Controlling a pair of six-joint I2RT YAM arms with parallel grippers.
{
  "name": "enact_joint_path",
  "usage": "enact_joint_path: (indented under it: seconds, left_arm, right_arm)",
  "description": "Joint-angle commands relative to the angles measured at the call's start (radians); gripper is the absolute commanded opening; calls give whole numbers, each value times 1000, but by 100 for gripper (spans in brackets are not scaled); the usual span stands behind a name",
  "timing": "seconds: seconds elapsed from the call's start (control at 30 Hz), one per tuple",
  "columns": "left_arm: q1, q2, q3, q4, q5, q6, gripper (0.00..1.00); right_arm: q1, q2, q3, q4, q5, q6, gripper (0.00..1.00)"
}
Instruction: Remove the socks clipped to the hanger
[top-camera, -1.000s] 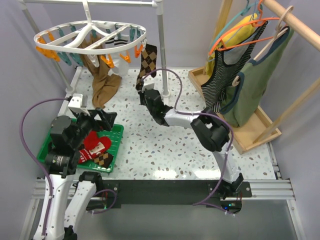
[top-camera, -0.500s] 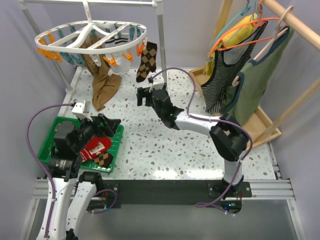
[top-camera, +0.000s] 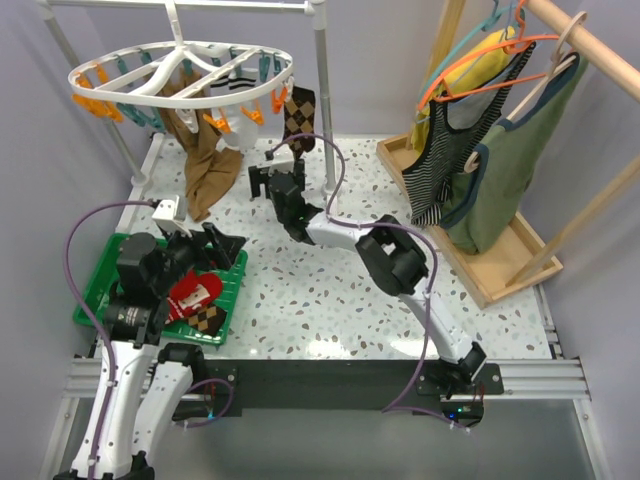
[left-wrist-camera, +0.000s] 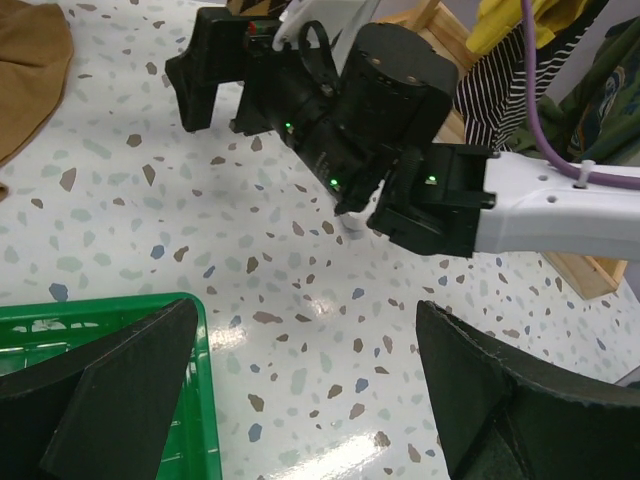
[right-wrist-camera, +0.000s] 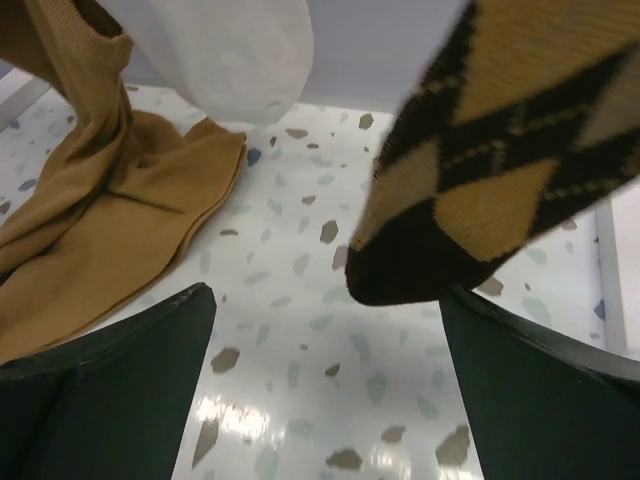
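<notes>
- Over the far left of the bench (top-camera: 330, 300), the white oval hanger (top-camera: 200, 60) hangs by its hook, with orange and teal clips (top-camera: 100, 105) around its rim.
- Three socks are clipped to it. A brown-and-black argyle sock (top-camera: 297, 108) hangs at the right side of the ring.
- Just left of that one hangs a white sock (top-camera: 232, 135), and further left a long tan-brown sock (top-camera: 205, 165) whose lower end lies crumpled on the bench.
- Two more socks lie in the green tray (top-camera: 95, 275) at the near left: a red sock (top-camera: 190, 292) with a white-patterned cuff, and a second argyle sock (top-camera: 208, 318) touching it on the near side.
- The right end effector (top-camera: 262, 183) reaches toward the hanger, fingers spread with nothing between them. It sits below and to the left of the hanging argyle sock's toe, apart from it.
- Seen from the right wrist, that sock's dark toe hangs above the gap between the two fingers. The tan-brown sock lies off to the left and the white sock hangs at the upper left.
- The left end effector (top-camera: 225, 248) is over the right edge of the green tray, fingers spread and empty. Its wrist view shows a tray corner under the left finger and the right arm lying across the speckled bench ahead.
- At the far right, a striped tank top (top-camera: 440, 150) and a green garment (top-camera: 505, 160) hang from a wooden rail (top-camera: 590, 48).
</notes>
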Motion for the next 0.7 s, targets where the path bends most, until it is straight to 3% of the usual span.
enact_joint_path:
  seconds: [0.0, 0.1, 0.23, 0.33, 0.37, 0.47, 0.67]
  left_arm:
    - [-5, 4, 29, 39, 14, 28, 95]
    - [-5, 9, 32, 30, 11, 37, 95]
    - [-5, 12, 23, 28, 8, 40, 95]
    - [-5, 12, 6, 39, 12, 34, 95]
    - [-5, 10, 1, 42, 19, 28, 95]
    - [-5, 4, -7, 48, 31, 14, 95]
    - [-5, -16, -27, 36, 51, 5, 95]
  right_arm:
    - [-33, 126, 213, 77, 137, -81, 99]
    - [-60, 195, 307, 91, 128, -107, 95]
    - [-80, 242, 375, 114, 137, -162, 73]
    - [-83, 228, 366, 142, 119, -206, 39]
    - [-82, 220, 338, 161, 99, -209, 19]
    - [-82, 173, 265, 200, 68, -209, 0]
    - [-56, -5, 52, 185, 24, -190, 0]
